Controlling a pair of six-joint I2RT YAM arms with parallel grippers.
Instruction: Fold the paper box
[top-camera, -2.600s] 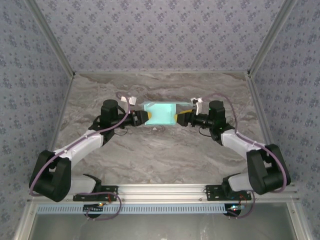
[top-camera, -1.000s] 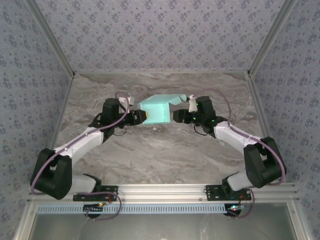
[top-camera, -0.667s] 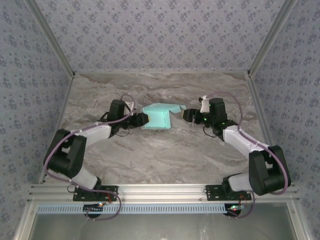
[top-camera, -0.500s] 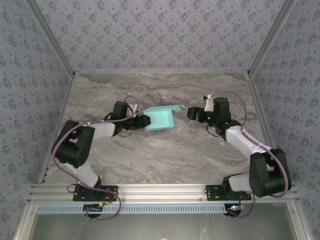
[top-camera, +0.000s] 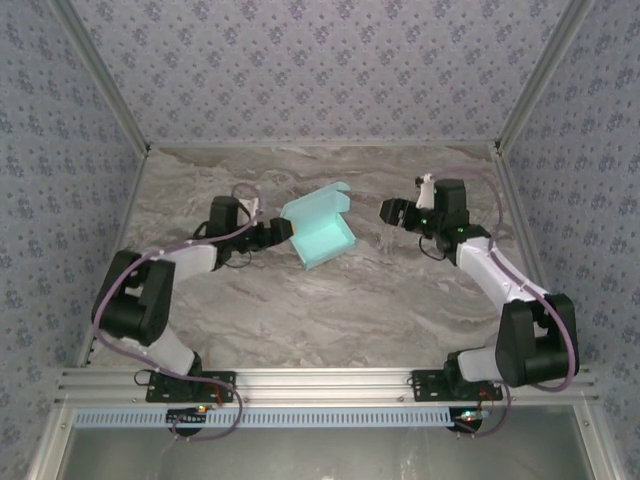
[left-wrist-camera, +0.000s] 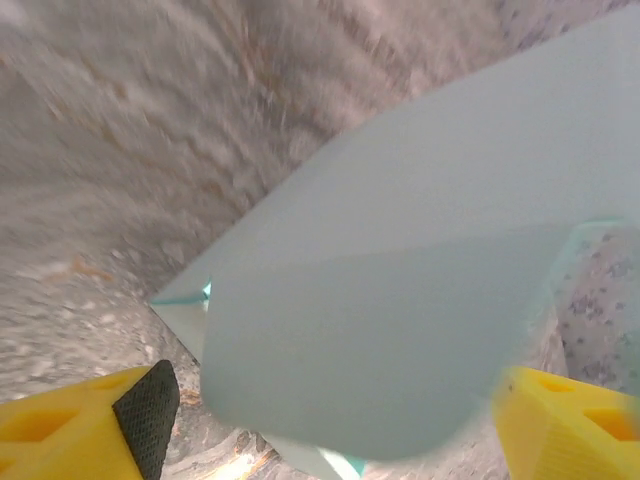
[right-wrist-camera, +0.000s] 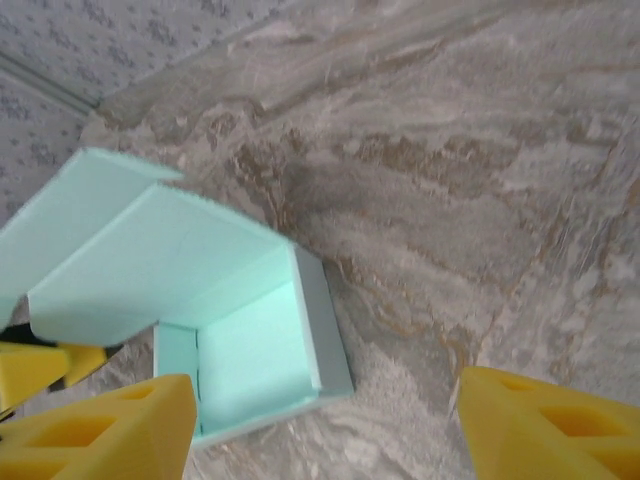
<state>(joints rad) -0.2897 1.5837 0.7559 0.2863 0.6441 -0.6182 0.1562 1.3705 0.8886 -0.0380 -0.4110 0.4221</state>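
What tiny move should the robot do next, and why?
Probably bring the right gripper in to tip the lid of the paper box down. The lid stands open, the right gripper is open and apart from it, and the left gripper sits open beside the box.

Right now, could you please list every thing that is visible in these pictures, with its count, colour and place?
paper box: 1, pale blue-green, middle of the table, lid flap open.
table: 1, grey marble pattern, under the box and the arms.
walls: 3, blue-grey flower pattern, left, back and right of the table.
rail: 1, silver metal, along the near edge.
left arm: 1, black and white, reaching in from the left.
right arm: 1, black and white, reaching in from the right.
left gripper: 1, yellow fingers, open, at the box's left edge.
right gripper: 1, yellow fingers, open, right of the box, apart from it.
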